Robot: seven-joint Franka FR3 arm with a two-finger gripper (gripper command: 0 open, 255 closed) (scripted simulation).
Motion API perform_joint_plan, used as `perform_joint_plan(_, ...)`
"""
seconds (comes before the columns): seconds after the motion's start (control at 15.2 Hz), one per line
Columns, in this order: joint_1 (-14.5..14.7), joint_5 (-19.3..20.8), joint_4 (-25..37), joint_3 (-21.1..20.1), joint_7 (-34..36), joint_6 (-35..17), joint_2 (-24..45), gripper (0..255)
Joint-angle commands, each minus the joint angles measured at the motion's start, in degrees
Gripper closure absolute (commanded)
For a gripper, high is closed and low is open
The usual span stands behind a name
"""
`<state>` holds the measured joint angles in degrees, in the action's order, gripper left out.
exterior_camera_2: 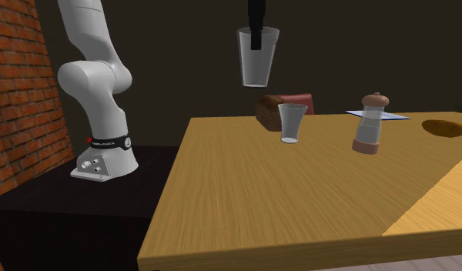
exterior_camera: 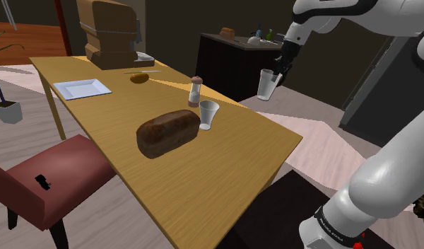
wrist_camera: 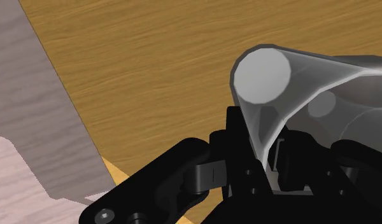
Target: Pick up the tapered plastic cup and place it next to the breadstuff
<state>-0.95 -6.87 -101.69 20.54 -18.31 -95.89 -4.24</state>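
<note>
The black gripper (exterior_camera_2: 256,40) hangs over the near edge of the wooden table (exterior_camera_2: 245,200), fingers drawn narrow and pinching the rim of a clear tapered cup (exterior_camera_2: 257,65), held upright in the air. In the shoulder view, this cup is at two o'clock from the dark bread loaf (exterior_camera: 168,132). A second clear cup (exterior_camera: 208,114) stands just beside the loaf.

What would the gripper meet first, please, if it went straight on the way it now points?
Probably the bare wooden table top, near its edge: in the wrist view wood lies beyond the clear tapered cup held in the gripper, so the cup's base would touch first.
</note>
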Motion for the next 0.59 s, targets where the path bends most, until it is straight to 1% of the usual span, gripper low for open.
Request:
perform_joint_plan(0.0,1.3,0.4,-2.2,-1.6,3.0,-0.8,-1.9,255)
perform_joint_plan(0.53,6.0,0.4,-6.9,-8.4,14.4,-3.3,-5.8,255)
